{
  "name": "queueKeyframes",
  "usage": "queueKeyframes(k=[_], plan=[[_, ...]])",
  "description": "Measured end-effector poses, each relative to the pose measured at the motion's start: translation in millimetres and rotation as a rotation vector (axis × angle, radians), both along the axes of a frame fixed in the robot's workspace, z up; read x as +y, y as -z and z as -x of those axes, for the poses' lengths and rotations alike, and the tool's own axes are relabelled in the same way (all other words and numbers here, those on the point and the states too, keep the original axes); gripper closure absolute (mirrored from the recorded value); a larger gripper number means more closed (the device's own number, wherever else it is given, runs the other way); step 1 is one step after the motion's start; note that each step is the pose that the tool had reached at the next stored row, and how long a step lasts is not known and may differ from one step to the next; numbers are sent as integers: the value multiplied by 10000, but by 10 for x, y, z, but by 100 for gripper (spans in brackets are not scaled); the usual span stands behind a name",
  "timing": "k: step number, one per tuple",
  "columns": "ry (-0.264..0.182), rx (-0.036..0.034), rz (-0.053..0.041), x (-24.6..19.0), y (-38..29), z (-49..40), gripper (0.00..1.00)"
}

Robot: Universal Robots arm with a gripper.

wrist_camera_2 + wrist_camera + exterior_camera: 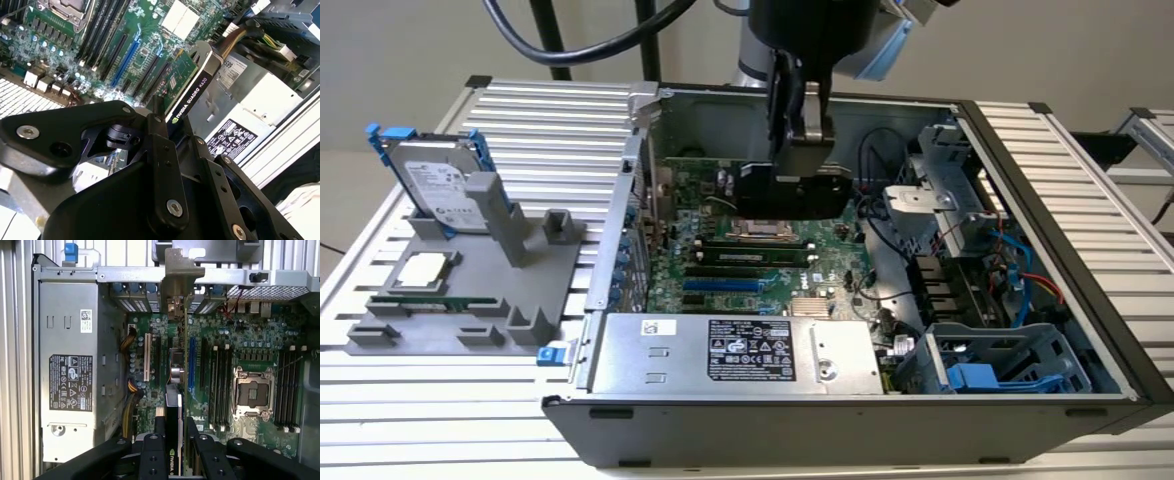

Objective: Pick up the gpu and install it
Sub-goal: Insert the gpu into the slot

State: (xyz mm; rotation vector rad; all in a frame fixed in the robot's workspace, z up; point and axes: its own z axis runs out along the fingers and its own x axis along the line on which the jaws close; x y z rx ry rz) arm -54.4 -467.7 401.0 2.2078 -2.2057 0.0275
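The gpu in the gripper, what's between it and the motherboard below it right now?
Open air: in the second wrist view the gpu, held by the gripper, hangs above the motherboard and its slots.

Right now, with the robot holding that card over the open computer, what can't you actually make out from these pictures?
- Whether the gpu edge has entered a motherboard slot: in the first wrist view the card is seen edge-on and hides the contact; in the exterior view the gripper and card cover it.
- The gpu's lower end near the fingers: hidden by the gripper body in the second wrist view.
- The arm above the wrist: cut off by the exterior view's top edge.
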Motion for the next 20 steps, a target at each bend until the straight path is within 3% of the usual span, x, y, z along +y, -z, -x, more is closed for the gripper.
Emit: queueKeyframes(k=[20], plan=[[0, -2, 6, 0, 98, -13, 100]])
